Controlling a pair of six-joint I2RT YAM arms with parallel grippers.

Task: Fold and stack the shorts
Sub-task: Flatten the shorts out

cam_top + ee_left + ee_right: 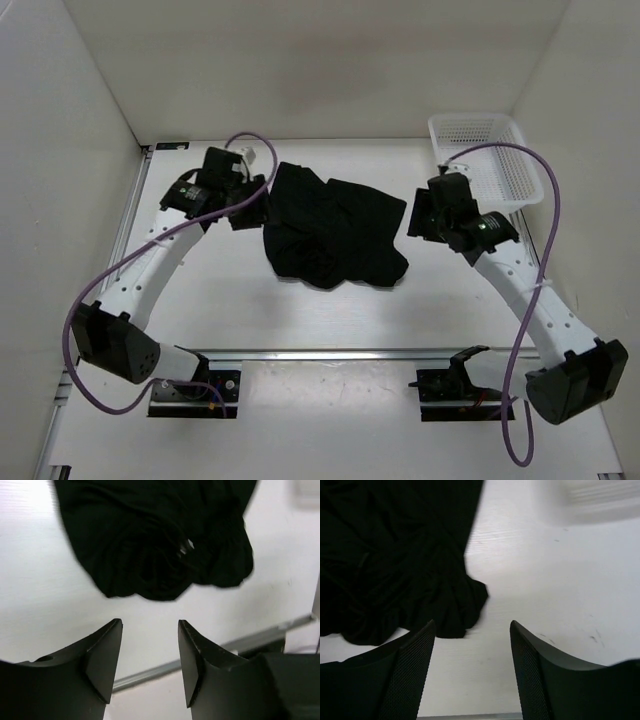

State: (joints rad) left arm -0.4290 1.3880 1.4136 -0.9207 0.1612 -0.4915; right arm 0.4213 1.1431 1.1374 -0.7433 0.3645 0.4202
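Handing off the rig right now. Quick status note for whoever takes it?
Left gripper: open, holding nothing, just short of the near edge of the shorts.
Right gripper: open, holding nothing, beside the opposite edge.
The shorts: crumpled heap in the middle of the table, between the two grippers.
Done: nothing folded yet.
Left: spread flat, fold, stack.

Shorts (330,235): matt black soft cloth, creased; table (230,300): white, smooth w/ faint grain; basket (470,135): white plastic mesh; rail (340,353): bare metal, dull sheen.
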